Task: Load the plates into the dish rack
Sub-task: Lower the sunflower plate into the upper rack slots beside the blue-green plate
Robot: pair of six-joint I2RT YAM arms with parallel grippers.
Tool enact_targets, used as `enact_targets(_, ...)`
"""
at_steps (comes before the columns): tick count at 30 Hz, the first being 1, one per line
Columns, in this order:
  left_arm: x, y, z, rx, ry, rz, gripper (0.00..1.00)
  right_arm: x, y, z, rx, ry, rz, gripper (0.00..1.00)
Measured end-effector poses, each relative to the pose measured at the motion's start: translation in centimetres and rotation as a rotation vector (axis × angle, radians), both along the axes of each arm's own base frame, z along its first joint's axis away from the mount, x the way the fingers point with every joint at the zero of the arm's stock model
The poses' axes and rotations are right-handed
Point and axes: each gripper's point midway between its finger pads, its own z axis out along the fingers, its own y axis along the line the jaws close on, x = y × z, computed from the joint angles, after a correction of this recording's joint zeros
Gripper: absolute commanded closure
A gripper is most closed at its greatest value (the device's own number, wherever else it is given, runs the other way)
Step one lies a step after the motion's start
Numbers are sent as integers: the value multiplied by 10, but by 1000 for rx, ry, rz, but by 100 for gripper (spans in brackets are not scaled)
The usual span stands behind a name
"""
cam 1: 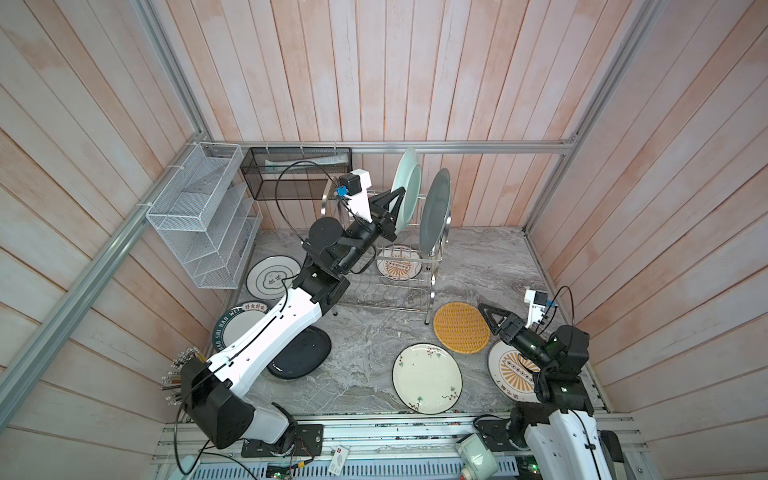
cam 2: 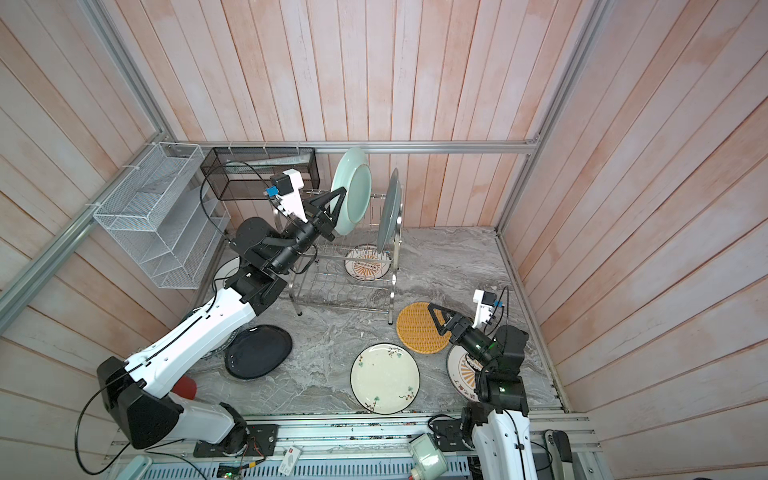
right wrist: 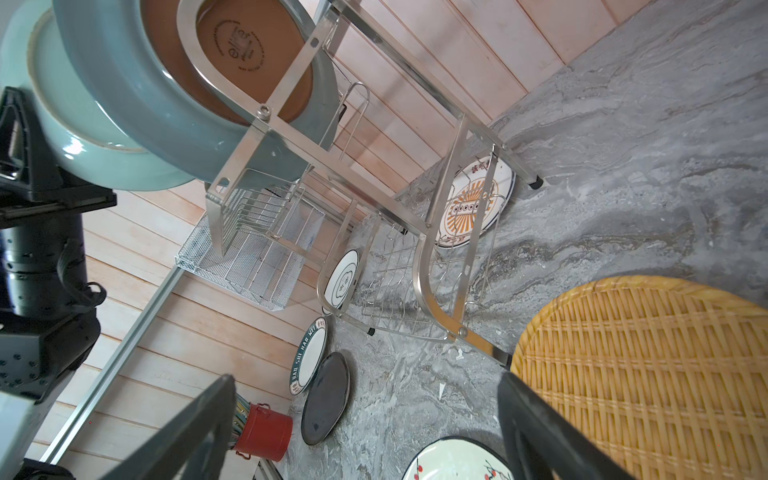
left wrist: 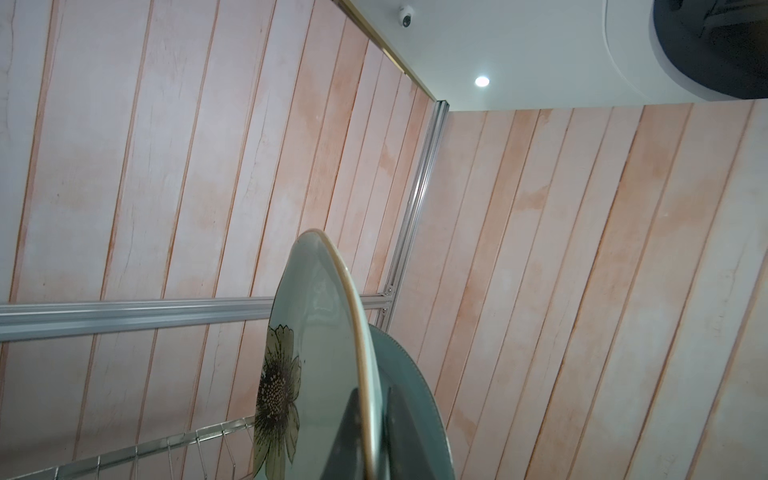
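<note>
My left gripper point(cam 1: 400, 195) point(left wrist: 372, 388) is shut on the rim of a pale green plate point(cam 1: 408, 183) point(left wrist: 320, 332), held upright over the top tier of the dish rack point(cam 1: 432, 286) point(right wrist: 432, 249). A grey-blue plate point(cam 1: 435, 212) point(left wrist: 415, 395) stands on edge at the rack's right end. My right gripper point(cam 1: 488, 318) point(right wrist: 365, 382) hangs open and empty at the edge of the yellow woven plate point(cam 1: 461, 328) point(right wrist: 644, 374). Flat on the table lie a cream floral plate point(cam 1: 427, 378), a black plate point(cam 1: 301, 353) and a sunburst plate point(cam 1: 511, 370) under my right arm.
Another sunburst plate point(cam 1: 397, 264) lies under the rack. A green-ringed plate point(cam 1: 272, 276) and a lettered plate point(cam 1: 237, 324) lie by the left wall. A white mesh organiser point(cam 1: 203, 232) and black mesh basket point(cam 1: 299, 174) hang behind. A red cup point(right wrist: 264, 432) stands front left.
</note>
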Motion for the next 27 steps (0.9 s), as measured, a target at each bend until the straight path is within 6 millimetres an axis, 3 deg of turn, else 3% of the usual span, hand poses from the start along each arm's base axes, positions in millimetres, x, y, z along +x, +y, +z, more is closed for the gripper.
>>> enact_targets(4,21,-8,-21,3,70,-21,100,0,0,-2,1,6,0,2)
enact_targets(9,25,-19,-36,7,116,-60,100,1,0,-4,6,17,1,2)
enact_targets(20,31,-26,-33,-13,136,-56,100,2,1,-9,8,33,6,2)
enact_targets(27,16,-48,-29,12,130,-54,100,2,1,-11,3,40,6,2)
